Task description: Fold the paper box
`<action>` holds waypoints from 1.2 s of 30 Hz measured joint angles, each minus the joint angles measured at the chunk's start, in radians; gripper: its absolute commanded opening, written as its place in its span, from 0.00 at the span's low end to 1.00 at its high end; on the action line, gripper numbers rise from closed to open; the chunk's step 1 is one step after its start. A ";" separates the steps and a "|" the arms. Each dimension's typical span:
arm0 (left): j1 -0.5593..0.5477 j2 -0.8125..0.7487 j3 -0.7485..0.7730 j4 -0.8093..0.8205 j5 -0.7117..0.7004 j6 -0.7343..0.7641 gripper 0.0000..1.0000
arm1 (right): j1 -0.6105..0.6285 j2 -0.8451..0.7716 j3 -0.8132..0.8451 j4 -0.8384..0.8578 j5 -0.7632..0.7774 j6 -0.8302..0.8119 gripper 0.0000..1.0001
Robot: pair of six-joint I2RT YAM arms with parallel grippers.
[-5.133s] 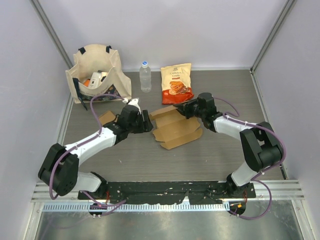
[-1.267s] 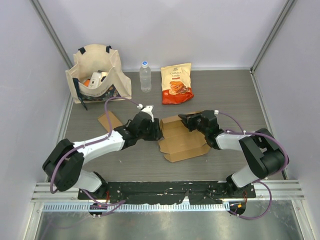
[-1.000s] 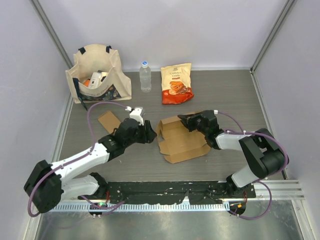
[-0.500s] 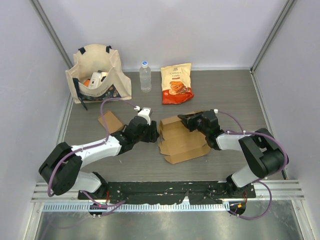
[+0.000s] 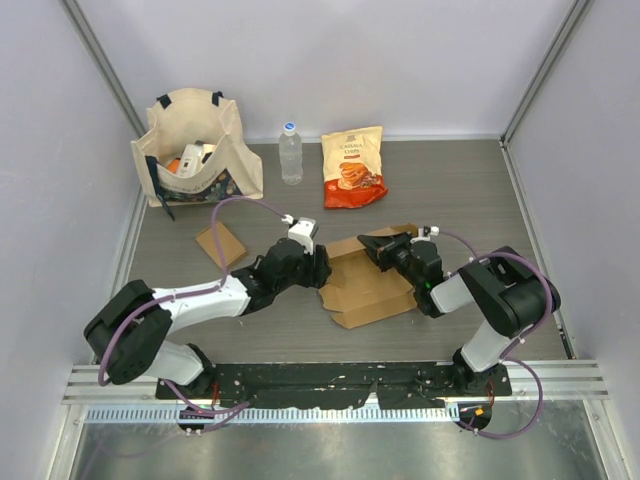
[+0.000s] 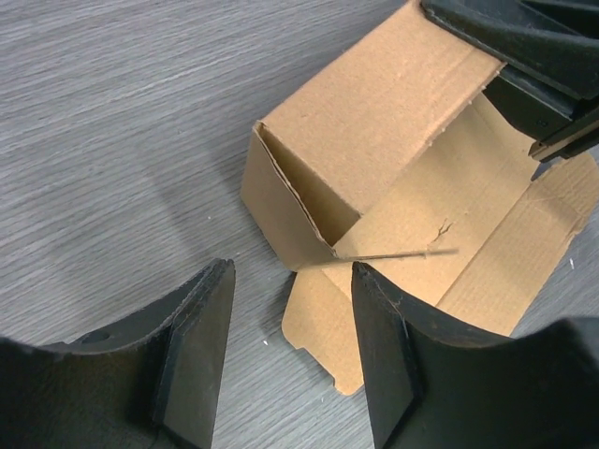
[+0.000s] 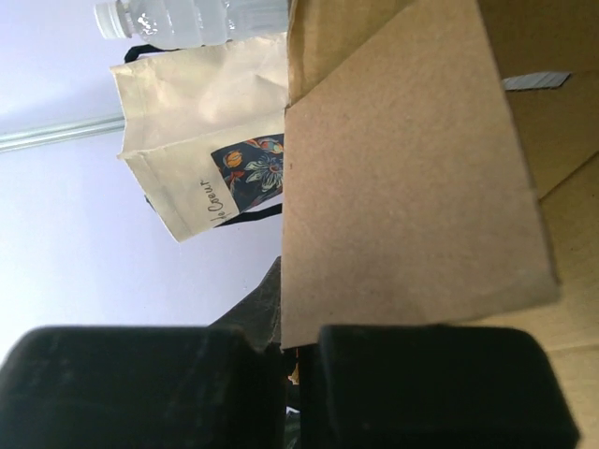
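Black arm bases stand at the near edge of the grey wood-grain counter (image 5: 480,190), and both arms reach inward to the middle of it. There the paper box (image 5: 365,275) lies between the two hands, half formed: its brown base panel and near flaps are flat on the counter, while its left and far walls stand up and meet in a corner.

The left hand (image 5: 318,265) is just beside the box's left side. In its wrist view the left hand (image 6: 290,271) has its jaws about halfway apart with nothing between them. The raised corner of the box (image 6: 374,140) sits just beyond the fingertips, and I cannot tell whether they touch it.

The right hand (image 5: 375,245) is at the far side of the box, on the top of the upright far wall. In its own view the right hand (image 7: 298,346) is closed, its two pads pressed together on the lower edge of a cardboard panel of the box (image 7: 402,187).

To the left, well apart from the box, a loose cardboard scrap (image 5: 221,243) lies flat. Along the far edge stand a cream tote bag (image 5: 195,140), a clear water bottle (image 5: 291,152) and an orange snack bag (image 5: 354,165), the last lying flat.
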 measured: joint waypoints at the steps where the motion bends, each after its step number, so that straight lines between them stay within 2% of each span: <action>1: -0.006 0.000 -0.005 0.010 -0.009 0.000 0.59 | 0.001 0.010 -0.010 0.032 0.002 -0.003 0.01; 13: -0.102 0.056 -0.108 0.211 -0.158 0.008 0.57 | 0.027 0.164 -0.098 0.364 0.053 -0.027 0.01; 22: -0.177 0.099 -0.126 0.343 -0.320 0.030 0.59 | 0.055 0.198 -0.091 0.384 0.113 -0.014 0.01; 29: -0.195 0.237 -0.043 0.367 -0.445 0.042 0.50 | 0.059 0.198 -0.095 0.384 0.121 0.009 0.01; 31: -0.201 0.273 -0.016 0.363 -0.494 0.043 0.53 | 0.060 0.193 -0.099 0.384 0.123 0.013 0.01; 35: -0.206 0.340 0.052 0.336 -0.605 0.039 0.68 | 0.069 0.183 -0.108 0.383 0.138 0.026 0.01; 36: -0.209 0.364 0.084 0.308 -0.634 0.030 0.68 | 0.072 0.183 -0.108 0.383 0.142 0.029 0.01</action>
